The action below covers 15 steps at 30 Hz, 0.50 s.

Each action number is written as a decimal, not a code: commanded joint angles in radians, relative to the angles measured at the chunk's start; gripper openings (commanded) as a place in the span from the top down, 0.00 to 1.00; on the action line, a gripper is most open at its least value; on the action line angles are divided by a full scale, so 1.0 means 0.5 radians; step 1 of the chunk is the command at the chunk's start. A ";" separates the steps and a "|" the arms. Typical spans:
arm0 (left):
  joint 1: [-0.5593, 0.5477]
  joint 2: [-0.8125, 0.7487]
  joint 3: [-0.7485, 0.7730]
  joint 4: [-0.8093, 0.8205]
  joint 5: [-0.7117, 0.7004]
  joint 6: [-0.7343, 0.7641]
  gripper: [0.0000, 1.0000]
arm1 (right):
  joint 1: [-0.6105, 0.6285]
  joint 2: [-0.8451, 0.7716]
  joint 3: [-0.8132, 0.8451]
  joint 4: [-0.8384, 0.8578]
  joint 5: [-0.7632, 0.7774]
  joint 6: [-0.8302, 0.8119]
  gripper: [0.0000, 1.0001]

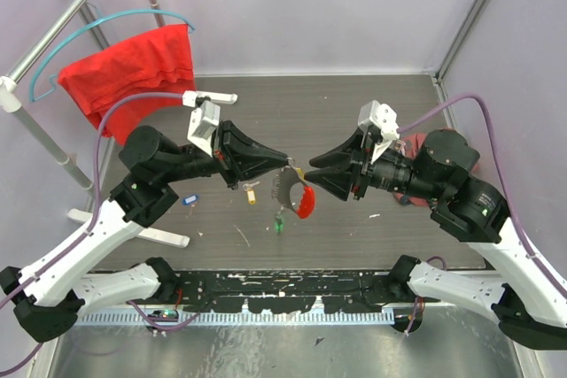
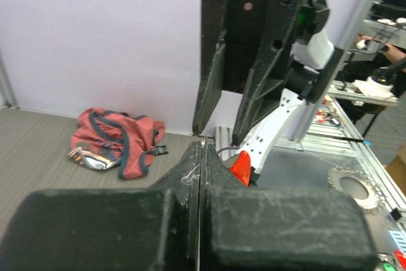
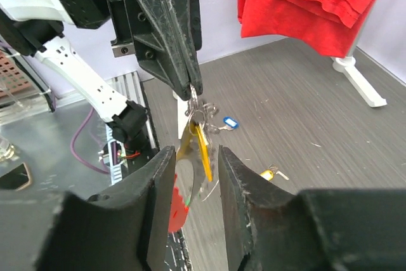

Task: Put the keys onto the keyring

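My left gripper (image 1: 288, 164) is shut on the top of the keyring (image 1: 285, 188), which hangs above the table with its silver loop (image 3: 189, 160) and its red bar (image 3: 174, 211) lowest. A yellow part is on the loop. My right gripper (image 3: 193, 152) stands open, one jaw on each side of that yellow part, not touching it. In the left wrist view the shut left gripper (image 2: 202, 145) shows the red bar (image 2: 241, 168) just past its tips. On the table lie a blue key and a yellow key.
A large red cloth (image 1: 133, 68) hangs from a hanger on a white rack (image 1: 35, 139) at the back left. A crumpled red and blue bag (image 2: 117, 141) lies at the right, behind the right arm. Purple walls close the back and sides.
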 commanded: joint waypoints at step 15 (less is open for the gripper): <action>0.007 -0.088 0.190 -0.411 -0.348 0.238 1.00 | 0.006 0.233 0.121 -0.182 0.012 -0.147 0.50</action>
